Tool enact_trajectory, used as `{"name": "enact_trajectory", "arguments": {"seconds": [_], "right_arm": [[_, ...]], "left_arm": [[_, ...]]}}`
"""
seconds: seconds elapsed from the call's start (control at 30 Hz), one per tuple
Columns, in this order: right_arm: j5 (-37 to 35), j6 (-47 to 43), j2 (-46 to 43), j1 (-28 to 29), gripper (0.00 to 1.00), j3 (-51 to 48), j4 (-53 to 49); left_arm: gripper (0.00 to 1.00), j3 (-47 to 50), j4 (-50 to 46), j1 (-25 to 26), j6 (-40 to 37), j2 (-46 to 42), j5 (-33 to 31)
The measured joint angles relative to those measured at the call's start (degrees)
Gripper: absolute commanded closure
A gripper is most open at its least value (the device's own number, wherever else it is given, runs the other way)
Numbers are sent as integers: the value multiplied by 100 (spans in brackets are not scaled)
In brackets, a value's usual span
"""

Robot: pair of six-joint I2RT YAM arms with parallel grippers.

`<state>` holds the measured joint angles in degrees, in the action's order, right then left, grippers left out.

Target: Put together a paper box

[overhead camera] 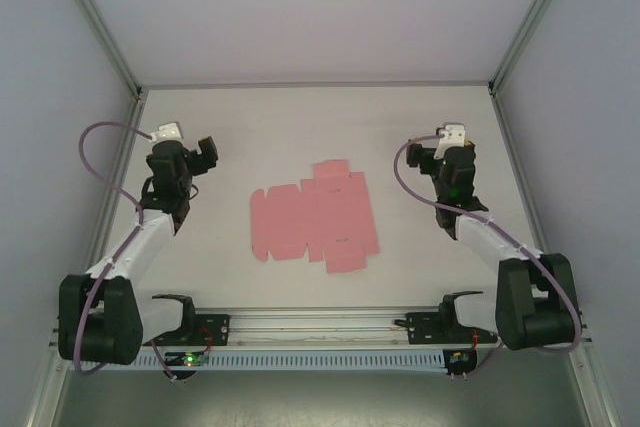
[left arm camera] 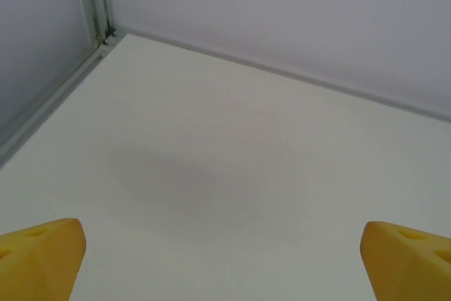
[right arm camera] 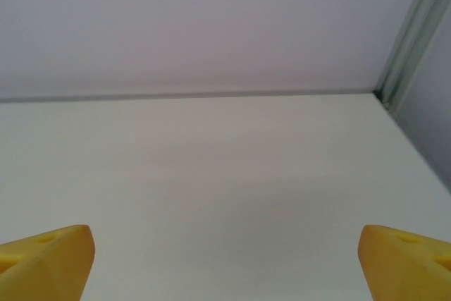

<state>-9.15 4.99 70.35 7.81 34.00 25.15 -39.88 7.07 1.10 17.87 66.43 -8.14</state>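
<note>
The paper box [overhead camera: 312, 214] is shown as a flat, unfolded sheet laid at the middle of the table [overhead camera: 420, 277], well apart from the left gripper [left arm camera: 222, 239] and right gripper [right arm camera: 225, 239], both spread wide and empty; all folding is judged outstanding.

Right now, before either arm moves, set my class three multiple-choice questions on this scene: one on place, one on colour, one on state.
1. Where does the paper box lie?
A. around the middle of the table
B. against the back wall
C. hanging over the near edge

2. What colour is it?
A. blue
B. pink
C. green

3. The box is:
A. closed up
B. crumpled
C. an unfolded sheet

Answers:
1 A, the top view shows it mid-table.
2 B, the card is plainly pink.
3 C, its flaps lie spread out flat.
</note>
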Motion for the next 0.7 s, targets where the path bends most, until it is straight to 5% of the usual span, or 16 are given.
{"name": "enact_trajectory", "arguments": {"seconds": [0.33,0.7], "right_arm": [[964,1263,656,1471,39,715,-1663],[2133,2094,2691,1770,56,1167,-1790]], "left_arm": [[0,203,-1480,1364,1128,-101,365],[0,376,-1526,1917,1563,522,986]]}}
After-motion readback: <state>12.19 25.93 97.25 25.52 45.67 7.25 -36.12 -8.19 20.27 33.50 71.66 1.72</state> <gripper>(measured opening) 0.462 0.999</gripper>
